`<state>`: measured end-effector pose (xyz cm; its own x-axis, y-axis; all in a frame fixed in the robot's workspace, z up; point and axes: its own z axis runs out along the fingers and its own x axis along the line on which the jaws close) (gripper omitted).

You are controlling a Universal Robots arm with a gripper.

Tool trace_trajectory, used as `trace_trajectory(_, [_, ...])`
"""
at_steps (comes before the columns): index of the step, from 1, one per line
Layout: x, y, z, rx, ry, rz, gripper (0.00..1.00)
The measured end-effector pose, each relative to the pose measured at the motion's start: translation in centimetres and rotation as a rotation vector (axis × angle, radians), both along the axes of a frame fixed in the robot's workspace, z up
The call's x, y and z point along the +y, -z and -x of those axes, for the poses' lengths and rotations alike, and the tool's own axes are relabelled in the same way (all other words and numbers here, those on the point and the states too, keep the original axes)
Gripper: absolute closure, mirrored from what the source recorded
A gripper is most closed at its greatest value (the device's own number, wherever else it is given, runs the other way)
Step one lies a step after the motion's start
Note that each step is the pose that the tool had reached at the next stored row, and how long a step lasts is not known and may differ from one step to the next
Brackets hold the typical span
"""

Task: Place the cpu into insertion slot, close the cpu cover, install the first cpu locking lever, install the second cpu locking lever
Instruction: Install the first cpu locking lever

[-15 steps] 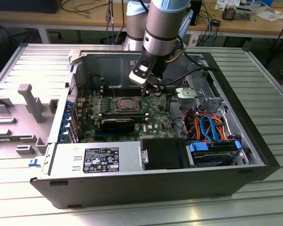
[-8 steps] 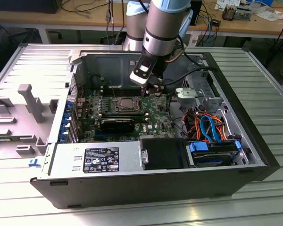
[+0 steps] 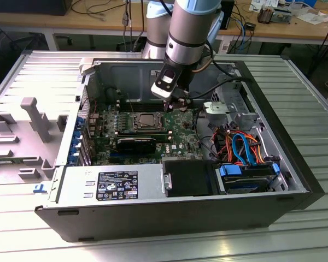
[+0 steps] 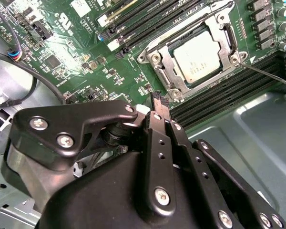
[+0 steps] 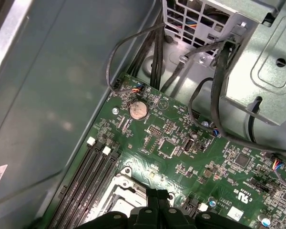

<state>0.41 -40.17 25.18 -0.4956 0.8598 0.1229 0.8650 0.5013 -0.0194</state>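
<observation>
Silver-grey, the cpu (image 4: 199, 58) lies in the insertion slot (image 4: 153, 57), the cpu cover (image 4: 168, 64) down over its edges. The end effector (image 4: 160, 99), tips together and empty, hovers beside the slot; those tips could slip off the slot's loose wire lever (image 4: 269, 75) and gouge the board (image 4: 71, 47).

- Evenly bright in the exterior view, lit from overhead; pale sheen along the ribbed bench (image 3: 218, 248) at six o'clock of the open case (image 3: 153, 218).
- Soft shade inside the case beneath the arm (image 3: 187, 27), deepest over the black shroud (image 3: 188, 179) at six o'clock of the motherboard (image 3: 177, 134).
- In the second wrist view, dull white glare across the cpu (image 4: 199, 57) top, with small glints on the screw heads around it.
- In the first wrist view, flat, mild light on the case wall (image 5: 52, 86); soft-edged shadows under the cables (image 5: 158, 52).
</observation>
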Motion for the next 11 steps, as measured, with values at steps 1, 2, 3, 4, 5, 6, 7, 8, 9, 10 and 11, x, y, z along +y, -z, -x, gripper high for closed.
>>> trace_trajectory(1, [0.00,0.00,0.00,0.0000,-0.002,0.0000,0.89])
trace_trajectory(2, [0.00,0.00,0.00,0.0001,-0.004,0.0000,0.89])
trace_trajectory(3, [0.00,0.00,0.00,0.0000,-0.008,0.0000,0.89])
trace_trajectory(4, [0.00,0.00,0.00,0.0000,-0.012,0.0000,0.89])
trace_trajectory(5, [0.00,0.00,0.00,0.0000,-0.015,0.0000,0.89])
trace_trajectory(6, [0.00,0.00,0.00,0.0000,-0.018,0.0000,0.89])
trace_trajectory(7, [0.00,0.00,0.00,0.0000,-0.021,0.0000,0.89])
trace_trajectory(8, [0.00,0.00,0.00,0.0000,-0.023,0.0000,0.89])
trace_trajectory(9, [0.00,0.00,0.00,0.0000,-0.026,0.0000,0.89])
trace_trajectory(10, [0.00,0.00,0.00,0.0000,-0.030,0.0000,0.89])
trace_trajectory(11, [0.00,0.00,0.00,0.0000,-0.033,0.0000,0.89])
